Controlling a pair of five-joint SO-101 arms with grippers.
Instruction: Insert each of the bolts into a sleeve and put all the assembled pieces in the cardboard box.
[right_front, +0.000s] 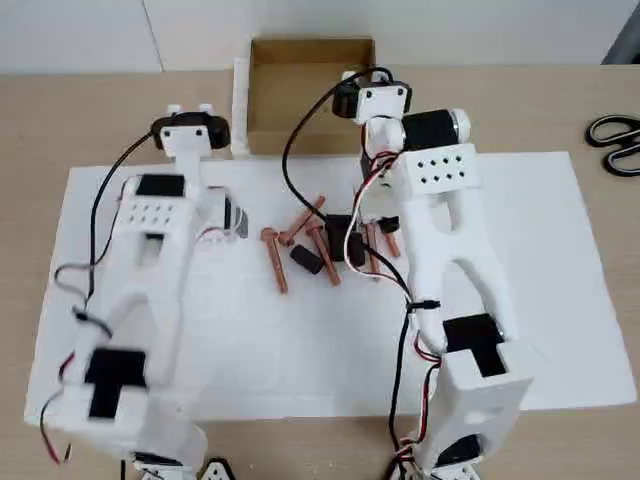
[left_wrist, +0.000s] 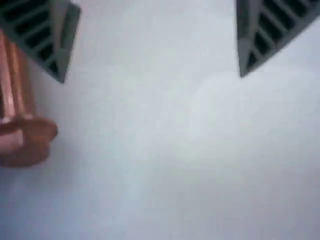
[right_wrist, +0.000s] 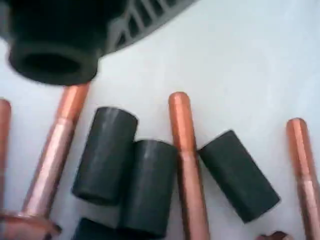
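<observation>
- Left hand (left_wrist: 152, 77): fingers spread wide and holding nothing, low over the white sheet (right_front: 300, 340) that covers the counter (right_front: 560, 110). A flanged copper bolt (left_wrist: 20, 125) lies just beside one finger.
- Loose bolts (right_front: 276, 260): copper, scattered on the sheet between the two arms and pointing in different directions.
- Loose sleeves (right_wrist: 105, 155): short black tubes lying among the bolts. Two touch side by side, and a third sleeve (right_wrist: 237, 175) lies between two bolt shanks.
- Cardboard box (right_front: 300, 100): open-topped, just beyond the sheet's far edge, between the arms.
- Right hand (right_front: 343, 238): closed on a black held sleeve (right_wrist: 50, 55), raised over the pile with its open bore close to the tip of one bolt shank (right_wrist: 55, 150).
- Scissors (right_front: 615, 140): on the bare counter at the far right.
</observation>
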